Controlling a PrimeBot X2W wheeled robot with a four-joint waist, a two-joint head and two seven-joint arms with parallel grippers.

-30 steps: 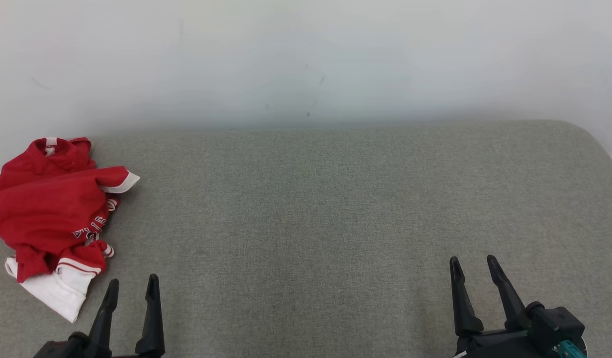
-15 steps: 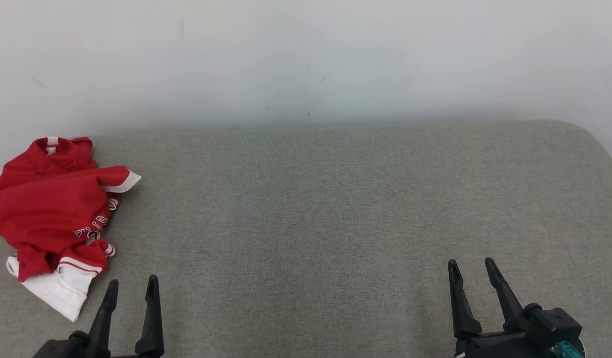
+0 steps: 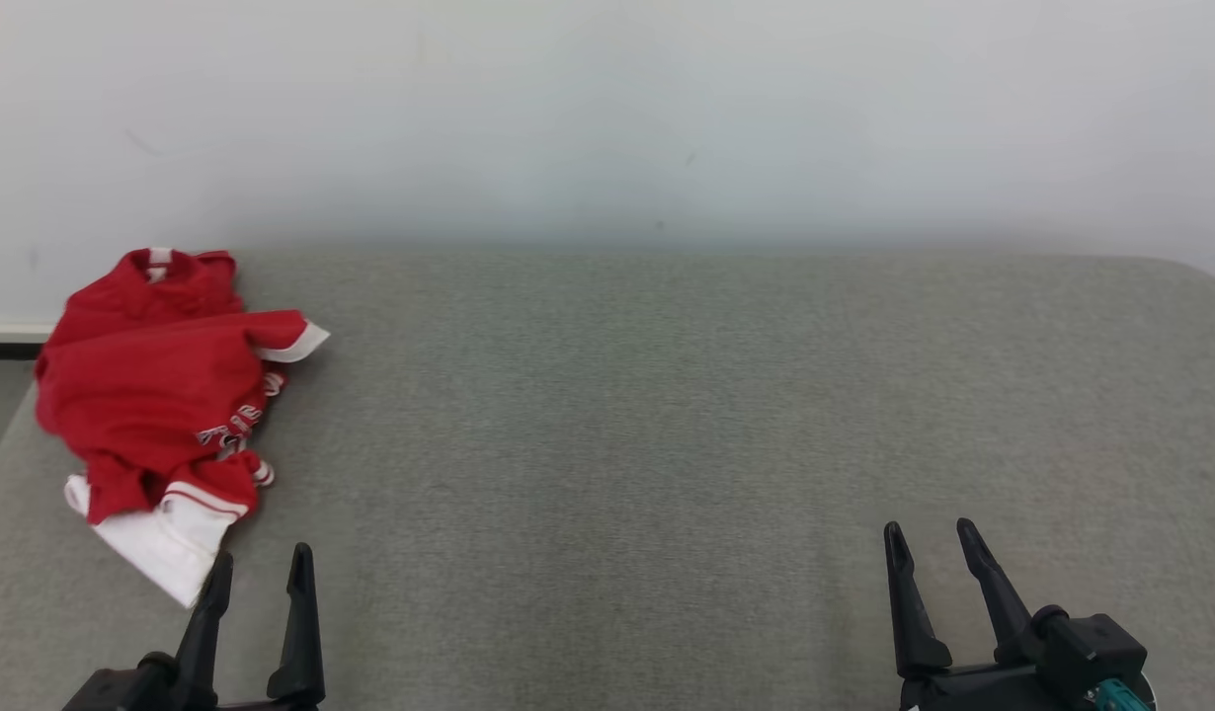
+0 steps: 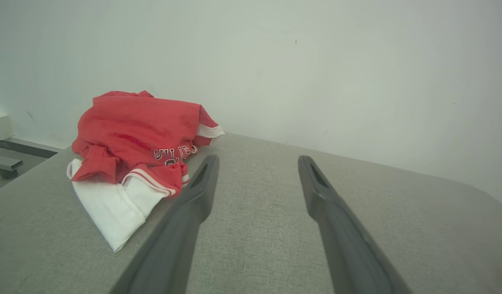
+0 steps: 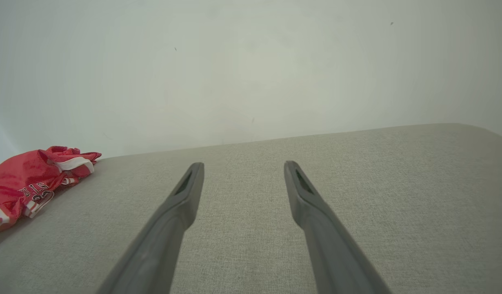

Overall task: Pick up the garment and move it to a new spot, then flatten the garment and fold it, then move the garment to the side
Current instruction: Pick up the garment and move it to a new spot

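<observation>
The garment point(image 3: 158, 395) is a red shirt with white trim and lettering, lying crumpled in a heap at the far left of the grey padded table point(image 3: 667, 415). Its white part points toward the table's near edge. My left gripper point(image 3: 260, 558) stands open just near of that white corner, apart from the cloth. In the left wrist view the garment point(image 4: 141, 139) lies ahead and left of the open left gripper point(image 4: 257, 161). My right gripper point(image 3: 929, 533) is open at the lower right, far from the shirt. The right wrist view has the garment point(image 5: 26, 179) at its left edge, beyond the open right gripper point(image 5: 243, 167).
A plain white wall point(image 3: 607, 118) runs behind the table. The table's left edge point(image 3: 5, 444) drops to a grey floor beside the shirt, and its far right corner point(image 3: 1200, 281) is rounded.
The head camera has turned left, so the whole scene has shifted right in the picture. The garment lies as before and both grippers stay open.
</observation>
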